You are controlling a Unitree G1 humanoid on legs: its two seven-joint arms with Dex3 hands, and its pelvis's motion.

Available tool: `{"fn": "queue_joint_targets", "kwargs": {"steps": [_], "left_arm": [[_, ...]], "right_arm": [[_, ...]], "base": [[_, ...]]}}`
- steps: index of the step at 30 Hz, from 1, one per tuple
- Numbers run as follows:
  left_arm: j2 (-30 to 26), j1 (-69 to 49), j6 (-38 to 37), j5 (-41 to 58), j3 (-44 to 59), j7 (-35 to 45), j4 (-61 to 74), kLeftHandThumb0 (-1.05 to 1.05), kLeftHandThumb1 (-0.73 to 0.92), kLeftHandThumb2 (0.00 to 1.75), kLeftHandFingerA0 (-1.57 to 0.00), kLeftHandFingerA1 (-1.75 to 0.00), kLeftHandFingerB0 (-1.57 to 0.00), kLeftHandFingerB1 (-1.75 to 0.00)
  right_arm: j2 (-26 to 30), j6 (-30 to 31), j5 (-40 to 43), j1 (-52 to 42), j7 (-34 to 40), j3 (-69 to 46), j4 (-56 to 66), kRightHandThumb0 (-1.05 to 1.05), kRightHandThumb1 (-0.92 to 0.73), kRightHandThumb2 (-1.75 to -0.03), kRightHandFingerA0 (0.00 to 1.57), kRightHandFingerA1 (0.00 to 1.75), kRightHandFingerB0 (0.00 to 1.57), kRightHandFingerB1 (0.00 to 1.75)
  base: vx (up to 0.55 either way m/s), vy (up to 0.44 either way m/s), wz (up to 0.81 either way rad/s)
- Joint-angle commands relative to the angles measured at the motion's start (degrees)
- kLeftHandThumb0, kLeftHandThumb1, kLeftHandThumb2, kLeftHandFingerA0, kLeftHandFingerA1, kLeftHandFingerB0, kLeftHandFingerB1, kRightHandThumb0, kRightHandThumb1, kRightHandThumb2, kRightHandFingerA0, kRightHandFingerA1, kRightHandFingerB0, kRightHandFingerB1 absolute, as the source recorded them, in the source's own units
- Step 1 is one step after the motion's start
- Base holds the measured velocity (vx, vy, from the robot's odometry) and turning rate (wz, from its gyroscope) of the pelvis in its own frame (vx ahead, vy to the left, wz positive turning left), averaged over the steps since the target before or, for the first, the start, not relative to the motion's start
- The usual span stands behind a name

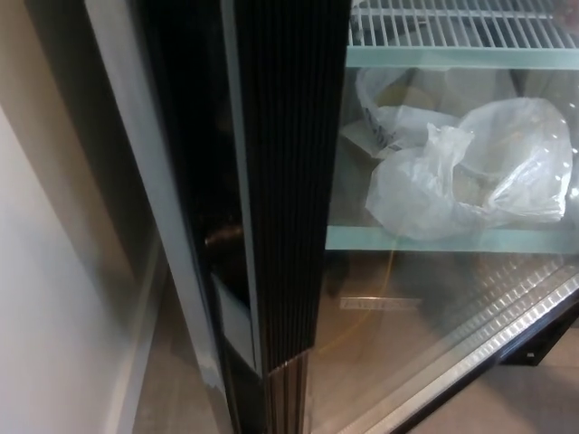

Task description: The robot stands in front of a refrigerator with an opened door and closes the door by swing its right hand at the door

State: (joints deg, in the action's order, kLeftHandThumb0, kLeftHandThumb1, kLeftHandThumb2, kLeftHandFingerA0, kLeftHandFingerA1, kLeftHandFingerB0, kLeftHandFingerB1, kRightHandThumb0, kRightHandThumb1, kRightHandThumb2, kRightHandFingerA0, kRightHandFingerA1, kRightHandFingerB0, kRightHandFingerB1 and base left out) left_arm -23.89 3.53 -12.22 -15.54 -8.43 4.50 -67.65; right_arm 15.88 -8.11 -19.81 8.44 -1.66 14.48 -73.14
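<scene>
- Neither robot hand in view — can't tell how the fingers are set or whether either has hold of anything.
- Refrigerator door (289, 181): ribbed black edge runs down mid-frame, glass pane (434, 307) angling off right — looks ajar, not sealed.
- Behind the glass: crumpled plastic bag (470, 172) on a glass shelf (443, 239), wire rack (461, 27) above.
- Wall (54, 298) close on left, so the closing swing likely comes from the right.

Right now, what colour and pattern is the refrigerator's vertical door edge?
Black with fine vertical ribs, seen in the head view: the door edge.
</scene>
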Motion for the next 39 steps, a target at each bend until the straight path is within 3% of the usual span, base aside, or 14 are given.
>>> {"fn": "queue_joint_targets", "kwargs": {"steps": [1,2,3,5,6,8,10,12,13,19,20,23,27,39], "left_arm": [[-0.9,-0.7,-2.8,-0.8,-0.6,-0.2,-1.4,-0.44,0.59,0.93,-0.39,-0.55,-0.27,-0.47],[-0.9,-1.0,-2.9,-0.9,-0.7,-0.4,-1.5,-0.44,0.59,0.93,-0.39,-0.55,-0.27,-0.47],[-0.9,-1.3,-3.1,-1.0,-0.9,-0.5,-1.6,-0.46,0.75,0.62,-0.45,-0.36,-0.38,-0.33],[-1.1,-1.5,-3.2,-0.9,-0.8,-0.6,-1.7,-0.46,0.75,0.62,-0.45,-0.36,-0.38,-0.33],[-1.2,-1.5,-3.6,-0.6,-0.6,-0.5,-1.8,-0.47,0.74,0.62,-0.44,-0.37,-0.38,-0.34],[-1.3,-1.4,-4.1,-0.5,-0.6,-0.8,-2.0,-0.47,0.74,0.62,-0.44,-0.37,-0.38,-0.34],[-1.2,-1.6,-4.3,-0.1,-0.3,-0.5,-2.0,-0.47,0.74,0.62,-0.44,-0.37,-0.38,-0.34],[-1.0,-1.3,-4.0,0.6,0.4,-0.3,-2.0,-0.45,0.59,0.92,-0.40,-0.55,-0.27,-0.48],[-0.9,-1.2,-3.6,0.8,0.6,-0.4,-2.1,-0.47,0.60,0.93,-0.39,-0.54,-0.28,-0.47],[-0.7,-1.2,-3.9,0.7,0.7,-1.1,-2.3,-0.49,0.62,0.95,-0.40,-0.55,-0.28,-0.48],[-0.6,-1.3,-3.6,1.0,1.0,-1.0,-2.3,-0.53,0.65,0.95,-0.39,-0.53,-0.31,-0.48],[-0.5,-1.6,-3.7,1.5,1.4,-0.8,-2.3,-0.53,0.65,0.95,-0.39,-0.53,-0.32,-0.48],[-0.8,-2.1,-3.7,1.2,1.2,-0.8,-2.3,-0.51,0.65,0.96,-0.39,-0.53,-0.29,-0.47],[-0.9,-2.5,-3.7,1.2,1.2,-0.7,-2.4,-0.53,0.64,0.94,-0.38,-0.52,-0.30,-0.47]], "right_arm": [[0.7,-2.2,-0.1,-1.1,1.7,-0.5,-0.8,-0.45,-0.73,-0.62,0.51,0.38,0.43,0.35],[0.7,-2.6,-0.1,-1.6,2.5,-0.5,-0.7,-0.45,-0.73,-0.62,0.51,0.38,0.43,0.35],[0.4,-3.5,0.1,-2.3,4.4,-0.9,0.1,-0.50,-0.71,-0.62,0.46,0.37,0.41,0.34],[0.0,-4.2,0.4,-2.6,5.9,-1.3,0.7,-0.50,-0.71,-0.62,0.46,0.37,0.41,0.34],[-0.7,-9.1,0.4,-4.9,12.6,-2.4,4.7,-0.66,-0.66,-0.98,0.39,0.52,0.29,0.46],[-2.0,-20.0,0.6,-10.9,25.3,-5.6,15.1,-0.68,-0.66,-0.96,0.33,0.49,0.25,0.44],[-1.9,-23.6,-2.0,-13.9,30.9,-6.0,20.8,-0.57,-0.81,-0.65,0.35,0.33,0.32,0.32],[-2.1,-27.8,-5.7,-20.2,35.2,-8.1,35.9,-0.63,-0.86,-0.66,0.23,0.29,0.24,0.29],[-2.9,-30.1,-7.4,-25.2,34.4,-10.8,50.4,-0.33,-0.58,-1.11,0.00,0.48,0.00,0.46],[-5.6,-34.0,-9.7,-31.4,31.3,-16.0,73.0,-0.32,-0.60,-1.11,0.00,0.48,0.00,0.48],[-8.1,-36.2,-8.7,-31.5,30.0,-18.4,81.5,-0.57,-0.76,-0.63,0.23,0.31,0.28,0.30],[-14.5,-42.2,-7.1,-30.8,28.9,-23.7,98.2,-0.53,-0.73,-0.63,0.25,0.30,0.26,0.29],[-18.7,-37.8,-9.9,-29.5,26.6,-23.5,114.5,-0.58,-0.76,-0.62,0.24,0.38,0.24,0.31],[-23.9,-39.3,-7.4,-25.3,22.9,-13.3,122.7,-0.83,-0.62,-0.60,0.39,0.40,0.41,0.33]], "base": [[0.00,0.000,0.00],[0.00,0.000,0.00],[0.00,0.000,0.00],[0.00,0.000,0.00],[0.00,0.000,0.00],[0.00,0.000,0.00],[0.00,0.000,0.00],[0.00,0.000,0.00],[0.00,0.000,0.00],[0.00,0.000,0.00],[0.00,0.000,0.00],[0.00,0.000,0.00],[0.00,0.000,0.00],[0.00,0.000,0.00]]}}
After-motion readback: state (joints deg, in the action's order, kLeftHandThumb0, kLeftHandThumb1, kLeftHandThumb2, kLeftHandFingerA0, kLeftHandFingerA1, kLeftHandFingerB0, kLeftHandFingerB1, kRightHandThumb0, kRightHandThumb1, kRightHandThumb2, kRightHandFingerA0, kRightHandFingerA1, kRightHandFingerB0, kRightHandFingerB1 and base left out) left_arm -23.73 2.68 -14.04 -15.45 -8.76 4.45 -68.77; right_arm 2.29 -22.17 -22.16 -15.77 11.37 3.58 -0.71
